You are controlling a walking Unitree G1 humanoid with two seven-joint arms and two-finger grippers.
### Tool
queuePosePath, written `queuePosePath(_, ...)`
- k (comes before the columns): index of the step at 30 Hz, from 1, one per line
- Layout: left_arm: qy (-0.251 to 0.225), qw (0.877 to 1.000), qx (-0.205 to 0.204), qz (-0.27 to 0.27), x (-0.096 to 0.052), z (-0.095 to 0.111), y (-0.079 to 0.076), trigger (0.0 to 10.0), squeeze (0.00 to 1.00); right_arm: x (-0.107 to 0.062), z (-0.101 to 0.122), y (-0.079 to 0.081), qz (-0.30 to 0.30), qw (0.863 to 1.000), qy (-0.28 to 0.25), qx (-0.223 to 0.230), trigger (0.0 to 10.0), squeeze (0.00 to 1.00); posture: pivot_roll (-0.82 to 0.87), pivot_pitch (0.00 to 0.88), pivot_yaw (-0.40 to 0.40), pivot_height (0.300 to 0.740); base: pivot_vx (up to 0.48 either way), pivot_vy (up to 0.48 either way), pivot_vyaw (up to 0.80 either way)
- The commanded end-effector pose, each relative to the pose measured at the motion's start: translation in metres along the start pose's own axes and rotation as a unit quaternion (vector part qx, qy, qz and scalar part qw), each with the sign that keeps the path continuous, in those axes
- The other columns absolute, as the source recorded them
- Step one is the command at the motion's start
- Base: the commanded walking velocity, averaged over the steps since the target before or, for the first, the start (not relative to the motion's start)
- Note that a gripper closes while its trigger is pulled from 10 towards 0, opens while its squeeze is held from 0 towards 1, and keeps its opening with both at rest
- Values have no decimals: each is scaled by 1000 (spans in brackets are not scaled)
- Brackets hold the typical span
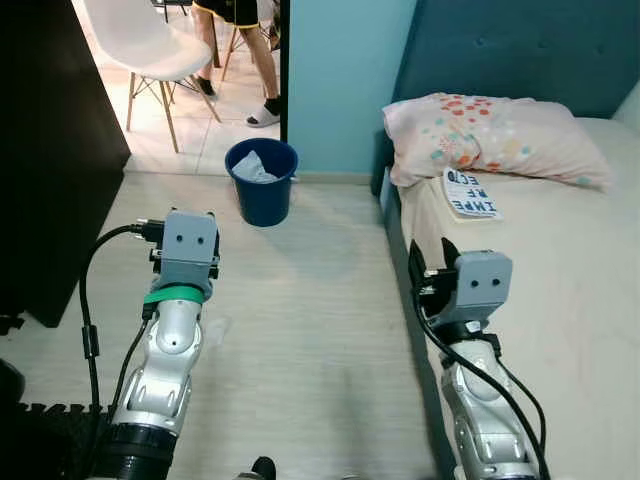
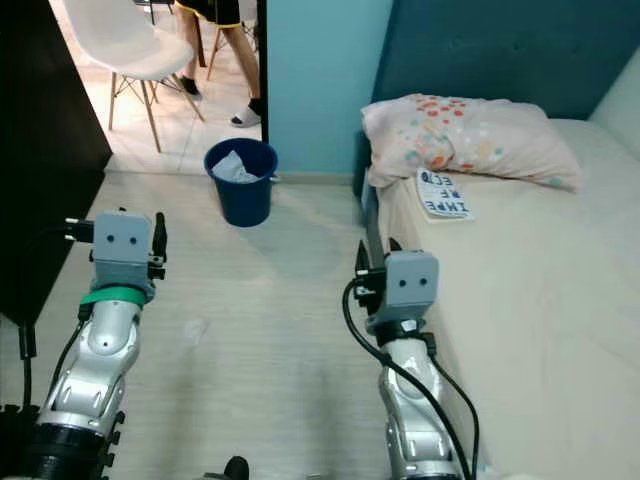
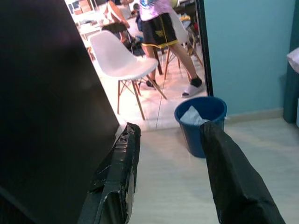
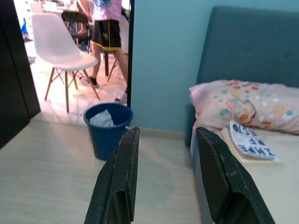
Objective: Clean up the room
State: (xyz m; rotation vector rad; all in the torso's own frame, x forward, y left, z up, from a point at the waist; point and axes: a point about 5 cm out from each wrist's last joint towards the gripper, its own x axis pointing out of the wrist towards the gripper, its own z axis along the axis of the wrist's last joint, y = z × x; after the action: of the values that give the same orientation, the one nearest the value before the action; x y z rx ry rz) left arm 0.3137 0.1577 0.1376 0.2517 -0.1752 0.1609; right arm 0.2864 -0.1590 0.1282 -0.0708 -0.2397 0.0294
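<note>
At 12 o'clock, blue bin (image 1: 261, 181) holding crumpled paper (image 1: 254, 167); left gripper (image 3: 170, 175) and right gripper (image 4: 164, 177) both parted, empty

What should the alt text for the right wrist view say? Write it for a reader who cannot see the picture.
The right tool, its two black fingers open and empty, points across a pale floor toward a blue bin holding crumpled paper, by a teal wall. Beside it, a bed carries a patterned pillow and a book; beyond a doorway stand a white chair and a person.
</note>
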Motion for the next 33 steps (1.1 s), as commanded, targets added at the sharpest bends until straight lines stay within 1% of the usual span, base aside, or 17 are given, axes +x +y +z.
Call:
queuePosePath(1, 13, 1000, -4, -8, -3, -4, -3, 10000, 0, -2, -3, 0, -1, 1000, 5, 3, 10000, 0, -131, 6, 33, 740, 0, 0, 0)
queuePosePath(8, 14, 1000, -6, -17, -2, -5, -9, 10000, 0, -3, -3, 2, 2, 1000, 6, 3, 10000, 0, -145, 4, 34, 740, 0, 0, 0)
queuePosePath(13, 11, 1000, -4, -24, 1, -2, -11, 10000, 0, -2, -3, 0, 0, 1000, 5, 2, 10000, 0, -147, 2, 41, 740, 0, 0, 0)
queuePosePath(21, 7, 1000, 0, -26, 3, -1, -12, 10000, 0, 0, -4, 1, 2, 1000, 4, 1, 10000, 0, -140, 0, 35, 740, 0, 0, 0)
queuePosePath(27, 6, 1000, 4, -26, -1, -3, -11, 10000, 0, -1, -5, 2, 4, 1000, 5, 1, 10000, 0, -135, 0, 35, 740, 0, 0, 0)
queuePosePath(33, 5, 1000, 7, -28, -1, -3, -11, 10000, 0, 0, -5, 3, 4, 1000, 5, 1, 10000, 0, -138, 0, 41, 740, 0, 0, 0)
